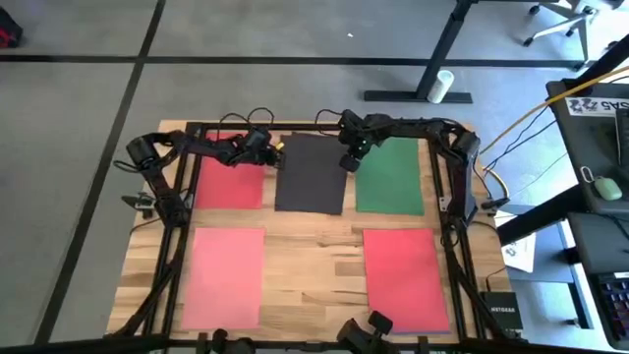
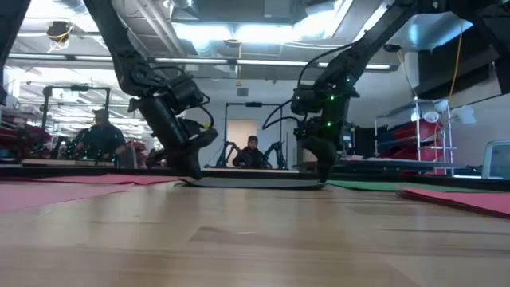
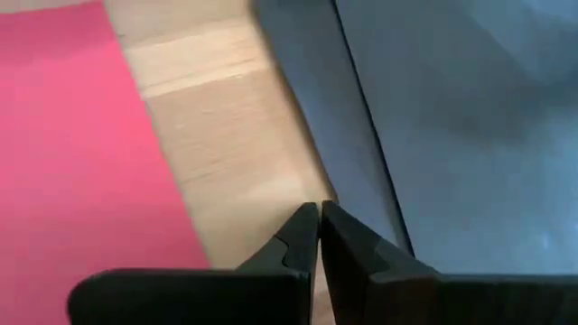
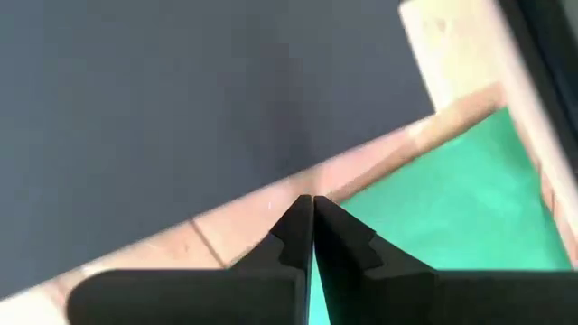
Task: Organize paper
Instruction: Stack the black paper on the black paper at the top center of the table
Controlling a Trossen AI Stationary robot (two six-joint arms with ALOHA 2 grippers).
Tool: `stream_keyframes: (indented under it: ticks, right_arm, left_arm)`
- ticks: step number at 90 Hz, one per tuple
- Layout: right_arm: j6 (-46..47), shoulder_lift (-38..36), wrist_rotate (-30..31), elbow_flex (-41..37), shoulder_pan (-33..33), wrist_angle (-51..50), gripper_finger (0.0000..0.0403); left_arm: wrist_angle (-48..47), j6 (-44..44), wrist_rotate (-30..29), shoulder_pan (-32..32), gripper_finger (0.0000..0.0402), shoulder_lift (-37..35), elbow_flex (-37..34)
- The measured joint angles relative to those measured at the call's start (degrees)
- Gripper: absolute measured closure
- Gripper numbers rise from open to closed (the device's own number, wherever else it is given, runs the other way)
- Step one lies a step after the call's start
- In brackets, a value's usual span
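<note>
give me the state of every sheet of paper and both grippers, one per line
black sheet: flat, far middle, between the grippers
green sheet: flat, far right
red sheet: flat, far left
pink sheet: flat, near left
near red sheet: flat, near right
left gripper: shut, empty, at table
right gripper: shut, empty, at table

This looks like a robotics lab in an open industrial hall. Beyond the wooden table (image 2: 255, 239) stand more arm rigs (image 2: 275, 151) with people (image 2: 100, 135) at them, under exposed ceiling ducts (image 2: 239, 12). Around it lie grey concrete (image 1: 79, 128), desk legs (image 1: 442, 59) and what may be a keyboard (image 1: 614, 305).
</note>
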Motion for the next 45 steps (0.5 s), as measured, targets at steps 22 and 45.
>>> stream_keyframes:
  ticks: [22, 45]
  right_arm:
    - [-0.2, 2.4, -0.7, 0.3, 0.0, 1.2, 0.0403]
    - [0.5, 3.2, -1.5, 0.8, 0.1, 1.5, 0.0403]
  left_arm:
    - [-0.1, 0.4, -1.6, 0.7, 0.0401, 0.1, 0.4]
    - [-0.1, 1.0, -2.6, 1.8, 0.0401, 0.2, 0.9]
